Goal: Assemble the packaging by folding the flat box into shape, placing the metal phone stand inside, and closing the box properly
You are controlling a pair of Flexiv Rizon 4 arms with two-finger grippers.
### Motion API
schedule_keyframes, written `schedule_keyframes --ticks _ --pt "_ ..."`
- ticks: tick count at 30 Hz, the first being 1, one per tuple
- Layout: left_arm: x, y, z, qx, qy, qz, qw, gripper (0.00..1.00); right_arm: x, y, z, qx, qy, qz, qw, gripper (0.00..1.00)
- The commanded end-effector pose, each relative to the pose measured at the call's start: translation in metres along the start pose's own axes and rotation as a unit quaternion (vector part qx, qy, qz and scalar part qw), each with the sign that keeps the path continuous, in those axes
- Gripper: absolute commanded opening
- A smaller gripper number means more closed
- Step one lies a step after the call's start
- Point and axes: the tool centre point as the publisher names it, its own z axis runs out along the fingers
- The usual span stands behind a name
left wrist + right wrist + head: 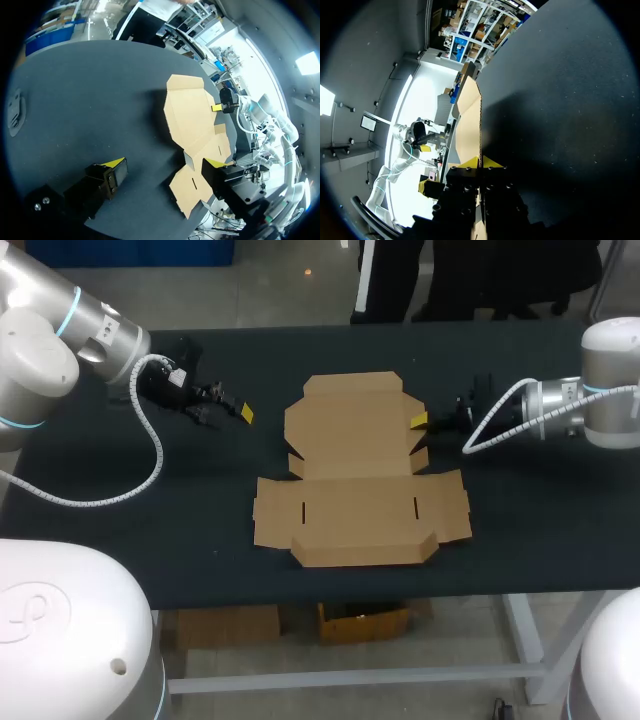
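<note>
Cardboard of the flat box (360,475) looks light and floppy: pinch flap edges, as the right hand (481,162) does narrowly; left hand (165,163) gapes wide.

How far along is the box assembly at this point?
Done: nothing; the flat box lies unfolded. In hand: the right gripper pinches its edge; the left gripper is open, apart from it. Left: folding, loading the stand (not in view), closing.
</note>
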Motion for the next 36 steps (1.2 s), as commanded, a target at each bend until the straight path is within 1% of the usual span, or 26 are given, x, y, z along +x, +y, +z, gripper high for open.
schedule_keyframes --ticks 1,6,8,9,11,13,15,16,20,28,36 --pt "0.0 0.0 0.0 0.0 0.0 0.0 1.0 1.0 -0.001 0.0 0.0 0.0 0.004 -0.001 1.0 0.0" --pt "0.0 0.0 0.0 0.0 0.0 0.0 1.0 1.0 -0.003 0.002 0.0 -0.004 0.005 -0.002 1.0 0.0" --pt "0.0 0.0 0.0 0.0 0.0 0.0 1.0 1.0 -0.004 0.006 0.0 -0.013 0.023 -0.007 1.0 0.0" --pt "0.0 0.0 0.0 0.0 0.0 0.0 1.0 1.0 -0.003 0.007 0.0 -0.015 0.02 -0.011 1.0 0.0" --pt "0.0 -0.006 0.0 0.015 -0.006 0.018 1.0 1.0 0.0 0.008 0.001 -0.019 0.032 -0.019 0.999 0.0" --pt "0.001 -0.011 0.002 0.027 -0.006 0.029 0.999 1.0 0.004 0.008 0.001 -0.025 0.032 -0.025 0.999 0.0" --pt "0.002 -0.015 0.003 0.036 -0.01 0.042 0.998 1.0 0.007 0.009 0.001 -0.027 0.042 -0.032 0.998 0.0" --pt "0.002 -0.017 0.003 0.041 -0.006 0.053 0.998 1.0 0.008 0.009 0.001 -0.028 0.042 -0.034 0.998 0.0" --pt "0.005 -0.023 0.004 0.061 -0.008 0.078 0.995 1.0 0.013 0.011 0.001 -0.034 0.052 -0.044 0.997 0.0" --pt "0.01 -0.034 0.011 0.075 -0.004 0.109 0.991 1.0 0.021 0.015 0.001 -0.044 0.064 -0.064 0.995 0.0" --pt "0.017 -0.044 0.021 0.083 0.016 0.126 0.988 1.0 0.03 0.018 0.002 -0.05 0.073 -0.082 0.993 0.0"
